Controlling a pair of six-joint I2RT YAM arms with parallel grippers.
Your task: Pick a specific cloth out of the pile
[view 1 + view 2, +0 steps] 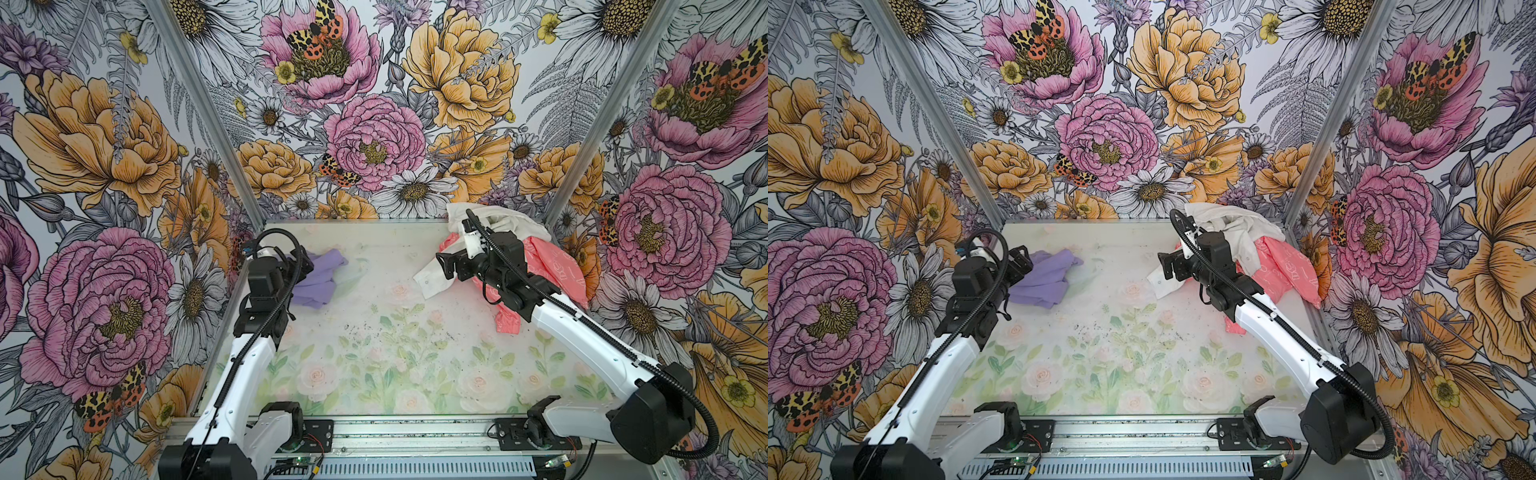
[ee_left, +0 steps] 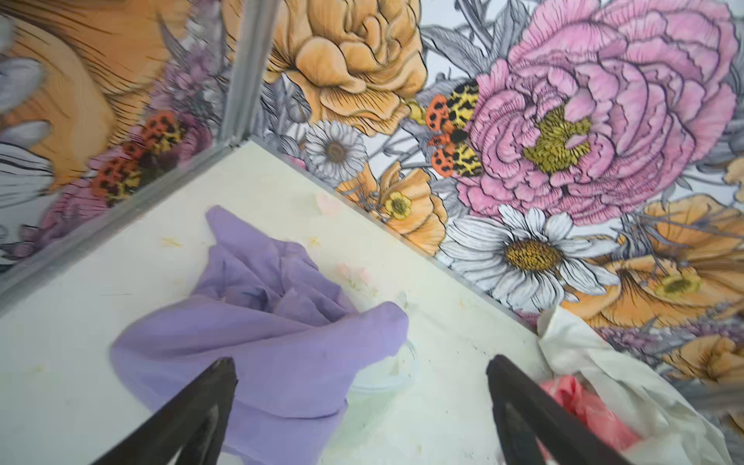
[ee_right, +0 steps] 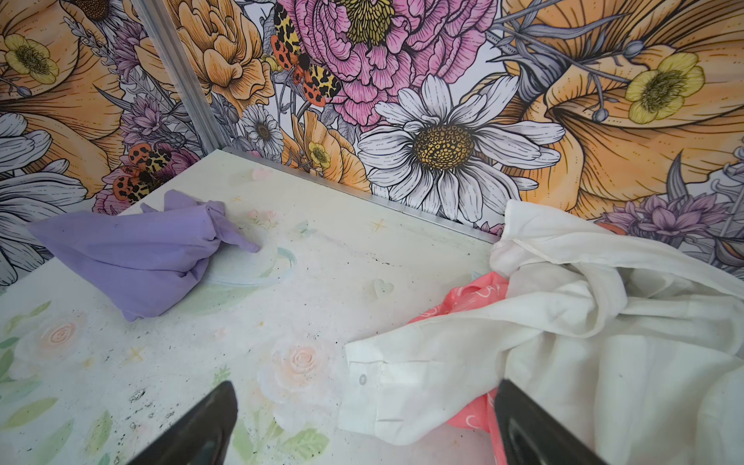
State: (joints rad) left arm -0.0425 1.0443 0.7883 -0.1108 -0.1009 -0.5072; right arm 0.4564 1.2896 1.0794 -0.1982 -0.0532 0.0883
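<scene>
cloth (image 1: pixel 318 276) lies crumpled on the counter (image 1: pixel 386 332) at far left, well apart from the pile (image 1: pixel 519 249). left hand (image 2: pixel 362 386) hangs over it, spread wide and empty; right hand (image 3: pixel 366 414) likewise. best lift straight up, clear of the folds.

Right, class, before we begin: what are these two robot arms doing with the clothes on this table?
The lavender cloth lies crumpled by itself on the table, apart from the pile of a white garment and a coral-pink cloth at the far right. The left gripper is open just above the lavender cloth, holding nothing. The right gripper is open too, hovering by the white garment's cuff without gripping it. So the chosen cloth is already out of the pile.
</scene>
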